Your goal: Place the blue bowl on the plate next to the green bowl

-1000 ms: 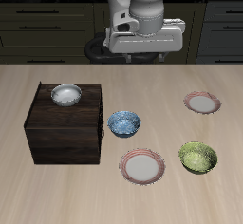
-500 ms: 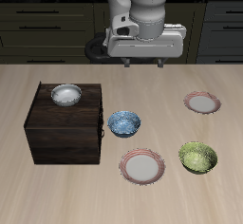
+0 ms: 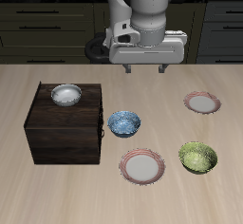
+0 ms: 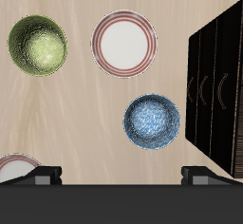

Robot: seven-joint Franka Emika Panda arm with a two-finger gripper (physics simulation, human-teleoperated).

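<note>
The blue bowl [image 3: 123, 123] stands on the table beside a dark wooden cabinet; the wrist view shows it from above [image 4: 153, 120]. The plate [image 3: 142, 165] with a reddish-pink rim lies near the table's front edge, next to the green bowl [image 3: 197, 157]. Both also show in the wrist view, the plate [image 4: 123, 44] and the green bowl [image 4: 38, 45]. My gripper [image 3: 147, 68] hangs high above the table, farther back than the blue bowl. It is open and empty, fingers pointing down; it also shows in the wrist view [image 4: 121, 176].
A dark wooden cabinet [image 3: 65, 123] stands beside the blue bowl, with a plain whitish-grey bowl [image 3: 66, 95] on top. A second pink-rimmed plate [image 3: 201, 102] lies farther back, beyond the green bowl. Kitchen cupboards run behind the table.
My gripper has come down a little and moved slightly toward the table's front. The bowls and plates have not moved.
</note>
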